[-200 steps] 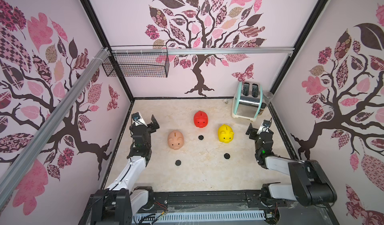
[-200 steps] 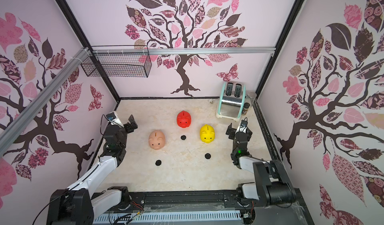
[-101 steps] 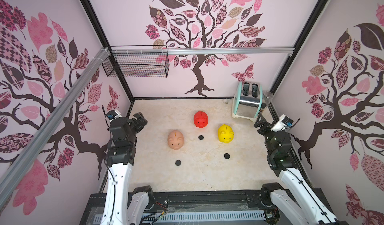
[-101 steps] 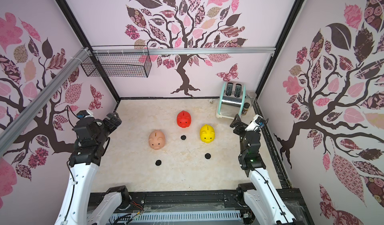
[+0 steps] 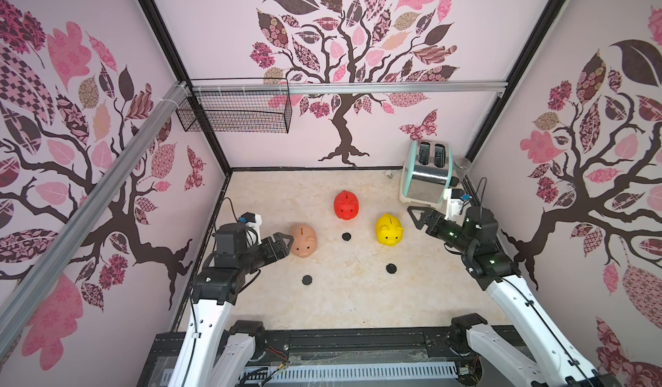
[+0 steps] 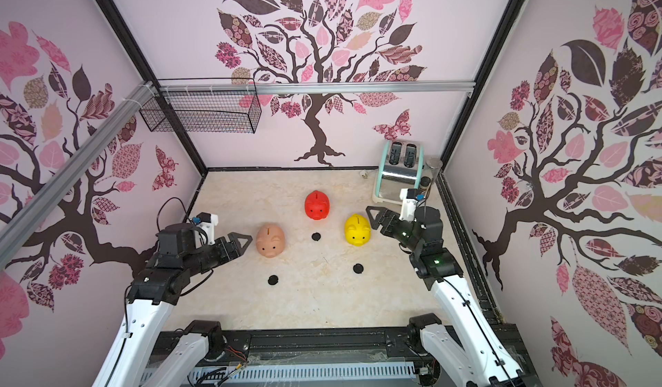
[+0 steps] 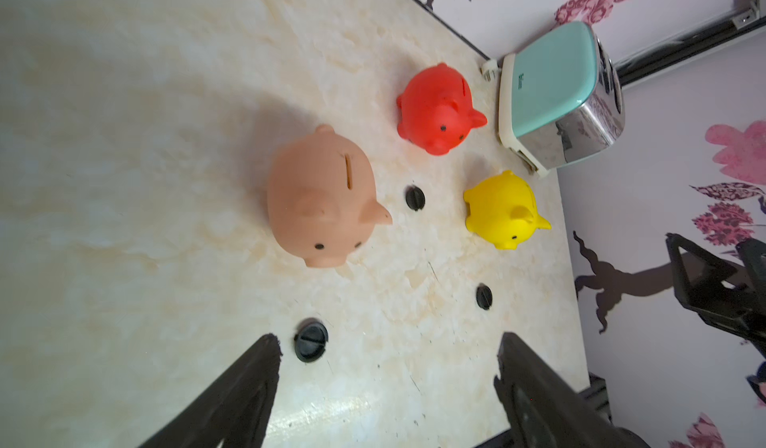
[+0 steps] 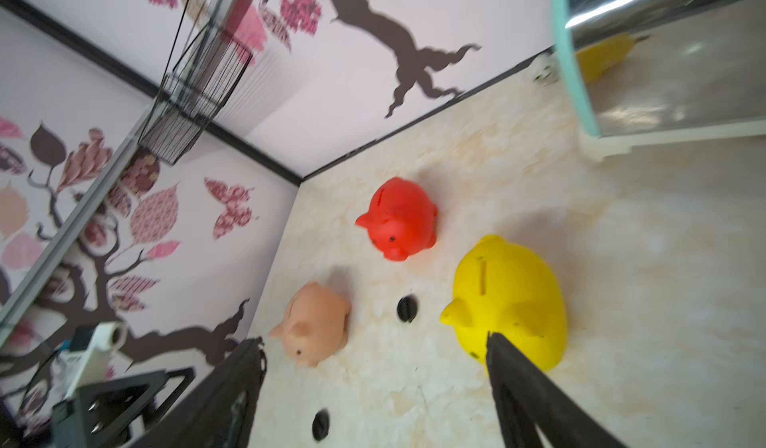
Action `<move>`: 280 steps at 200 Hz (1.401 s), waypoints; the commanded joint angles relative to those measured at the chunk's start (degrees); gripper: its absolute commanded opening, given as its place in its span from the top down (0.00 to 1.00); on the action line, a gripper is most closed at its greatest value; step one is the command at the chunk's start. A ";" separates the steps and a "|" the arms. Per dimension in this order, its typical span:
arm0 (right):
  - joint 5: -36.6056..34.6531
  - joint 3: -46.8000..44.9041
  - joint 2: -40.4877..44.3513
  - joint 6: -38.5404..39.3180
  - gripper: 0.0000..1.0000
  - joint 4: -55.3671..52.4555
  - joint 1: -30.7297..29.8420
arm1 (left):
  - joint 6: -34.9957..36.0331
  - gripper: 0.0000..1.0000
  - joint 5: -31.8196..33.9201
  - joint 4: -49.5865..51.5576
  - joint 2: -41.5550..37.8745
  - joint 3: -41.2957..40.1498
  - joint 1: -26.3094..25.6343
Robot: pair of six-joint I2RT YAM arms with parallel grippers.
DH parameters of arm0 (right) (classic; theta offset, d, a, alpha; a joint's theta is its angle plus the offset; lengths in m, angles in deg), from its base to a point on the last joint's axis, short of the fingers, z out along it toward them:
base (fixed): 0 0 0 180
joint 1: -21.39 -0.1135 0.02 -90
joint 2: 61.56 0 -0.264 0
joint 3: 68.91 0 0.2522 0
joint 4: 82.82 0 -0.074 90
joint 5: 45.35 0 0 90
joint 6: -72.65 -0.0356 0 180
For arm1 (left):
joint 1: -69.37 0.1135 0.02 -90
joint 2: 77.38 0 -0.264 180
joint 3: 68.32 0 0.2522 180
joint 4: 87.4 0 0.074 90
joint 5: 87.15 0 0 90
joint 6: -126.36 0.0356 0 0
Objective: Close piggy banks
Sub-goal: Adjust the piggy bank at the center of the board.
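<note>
Well, toaster (image 5: 426,174): your landmark in the far corner; it crowds only the right arm.
Claws: left gripper (image 5: 288,243) near the peach-pink pig (image 5: 303,240), right gripper (image 5: 415,217) between toaster and yellow pig (image 5: 389,229); both spread wide, empty.
Piggy banks: yellow pig nearest the toaster, red pig (image 5: 346,205) next, peach-pink pig farthest; probably light, hollow, slippery, so you pinch across the flanks.
Black plugs (image 5: 346,237): three loose discs among the pigs, unobstructed.

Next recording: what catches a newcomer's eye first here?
Three pigs stand on the table: a peach-pink pig by the open left gripper, a red pig farthest back, a yellow pig by the open right gripper. Three black discs lie loose among them; a mint toaster sits in the back right corner.
</note>
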 commanded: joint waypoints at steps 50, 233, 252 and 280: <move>5.26 3.25 -12.94 -4.39 0.20 1.29 -11.94 | -3.32 0.28 5.21 -3.88 4.18 -3.65 -6.38; 6.71 14.07 -38.59 -8.61 0.32 8.06 -20.09 | -4.04 0.49 14.57 -14.95 24.40 1.00 -6.36; 7.38 14.95 -40.23 -8.79 0.33 8.26 -20.13 | -3.97 0.52 14.22 -15.27 25.73 1.47 -6.36; 7.65 15.78 -42.04 -8.97 0.33 8.63 -20.14 | -3.73 0.55 14.12 -15.66 27.28 1.57 -6.40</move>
